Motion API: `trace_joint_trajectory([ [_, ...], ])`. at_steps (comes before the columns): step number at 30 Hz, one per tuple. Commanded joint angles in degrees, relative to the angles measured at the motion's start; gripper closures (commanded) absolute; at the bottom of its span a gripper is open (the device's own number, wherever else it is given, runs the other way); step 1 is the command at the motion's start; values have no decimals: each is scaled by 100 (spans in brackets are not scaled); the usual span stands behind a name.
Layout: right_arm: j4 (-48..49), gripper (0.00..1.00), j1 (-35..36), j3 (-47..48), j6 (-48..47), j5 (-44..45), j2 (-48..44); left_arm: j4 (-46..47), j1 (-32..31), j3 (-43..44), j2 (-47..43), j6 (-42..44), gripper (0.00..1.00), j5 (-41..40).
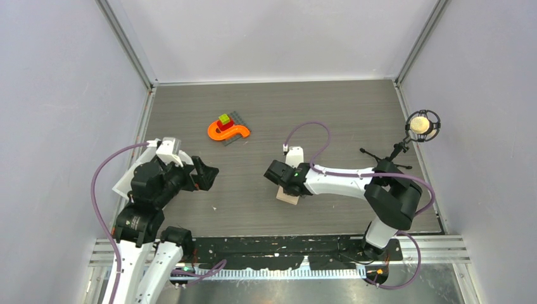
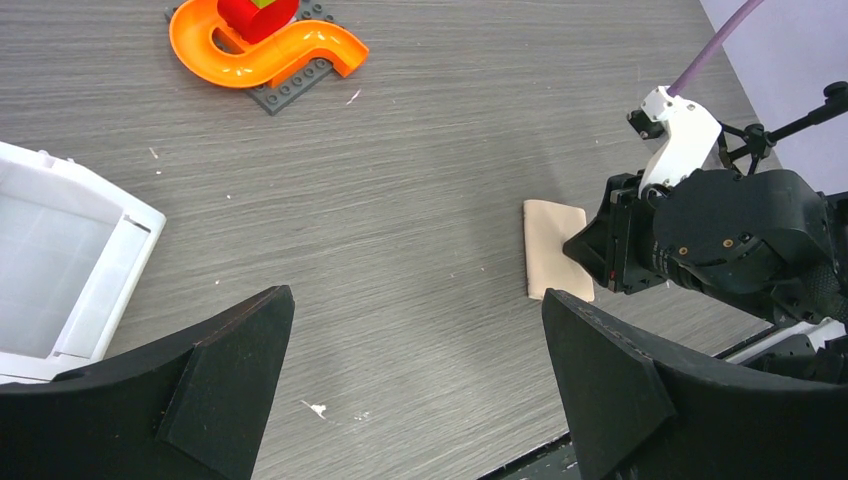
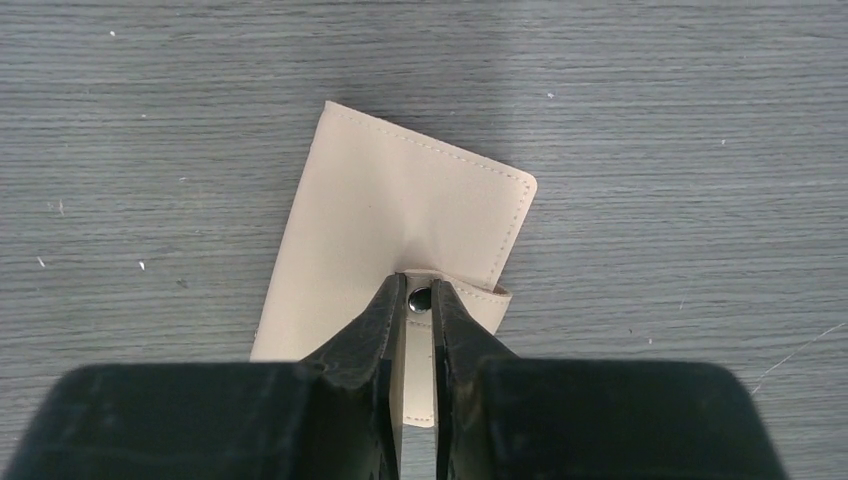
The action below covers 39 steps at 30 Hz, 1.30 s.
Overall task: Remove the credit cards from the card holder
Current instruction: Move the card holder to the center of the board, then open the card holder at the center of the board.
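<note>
The card holder [image 3: 400, 215] is a flat beige wallet lying closed on the grey table, and it also shows in the top view [image 1: 288, 197] and the left wrist view [image 2: 548, 250]. My right gripper [image 3: 420, 290] is over its middle, its jaws nearly together around the small snap tab [image 3: 470, 297], with the metal snap between the tips. From above, the right gripper [image 1: 285, 188] covers most of the holder. My left gripper [image 1: 206, 176] is open and empty over bare table to the holder's left, and its jaws [image 2: 415, 300] stand wide apart. The credit cards are hidden.
An orange S-shaped toy [image 1: 228, 131] with red and green blocks sits on a grey plate at the back centre, also in the left wrist view [image 2: 265, 45]. A white tray [image 2: 140, 215] lies under my left arm. A round ball on a stand [image 1: 423, 125] is at the right edge.
</note>
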Motion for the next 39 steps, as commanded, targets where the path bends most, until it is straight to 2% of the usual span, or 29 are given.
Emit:
trace_joint_trajectory([
  [1, 514, 91, 8, -237, -276, 17, -214, 12, 20, 182, 60, 127, 1, -66],
  [4, 892, 95, 14, -342, -715, -137, -458, -14, 26, 183, 120, 127, 1, -80],
  [9, 1485, 95, 29, -586, -1359, -621, -864, -175, -23, 231, 295, 89, 1, 63],
  [11, 1786, 95, 38, -697, -1663, -1013, -955, -293, -74, 248, 405, -3, 1, 158],
  [15, 2637, 95, 129, -1098, -2138, -1842, -1211, -568, -303, 138, 631, -325, 7, 259],
  [21, 3669, 95, 149, -1540, -2512, -2430, -1498, -59, -1288, -419, 804, -1130, 9, -97],
  [28, 4321, 95, 146, -2209, -2757, -2561, -2059, 1389, -2188, -1151, 1751, -1840, 11, -213],
  [34, 4001, 95, 148, -2740, -2627, -2104, -2858, 1798, -2874, -882, 2847, -1723, 13, -799],
  [39, 4534, 95, 146, -3438, -2467, -2165, -3565, 2016, -3610, -376, 3847, -1461, 13, -1296],
])
